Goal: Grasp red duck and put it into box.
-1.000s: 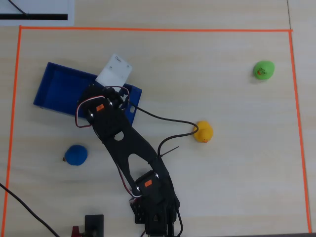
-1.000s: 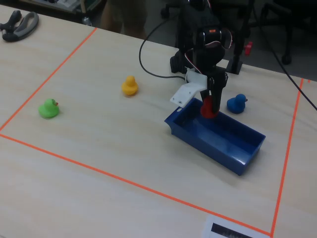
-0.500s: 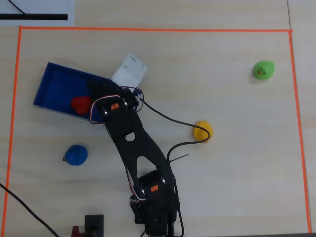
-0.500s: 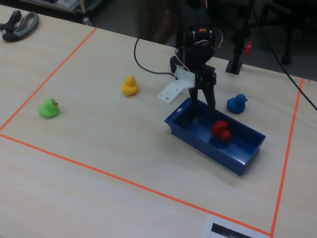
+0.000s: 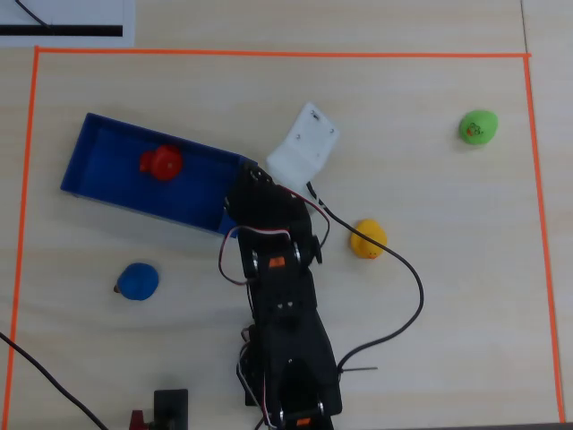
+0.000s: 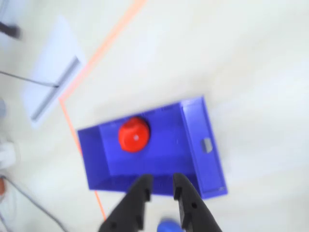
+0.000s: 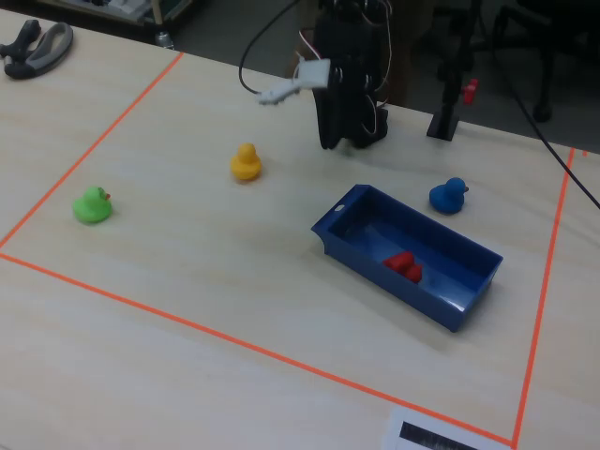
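The red duck (image 5: 161, 162) lies inside the blue box (image 5: 106, 154), about midway along it in the overhead view. It also shows in the wrist view (image 6: 133, 135) and the fixed view (image 7: 403, 264), resting on the floor of the box (image 6: 198, 137) (image 7: 441, 309). My gripper (image 6: 162, 181) is open a little and empty, with its black fingers (image 6: 143, 188) hanging over the near wall of the box, apart from the red duck. In the overhead view the gripper (image 5: 249, 184) is above the box's right end.
A blue duck (image 5: 138, 281) (image 7: 450, 195) sits beside the box and shows below my fingers in the wrist view (image 6: 169, 226). A yellow-orange duck (image 5: 368, 238) (image 7: 246, 161) and a green duck (image 5: 477, 127) (image 7: 92, 204) stand farther off. Orange tape (image 5: 269, 54) bounds the work area.
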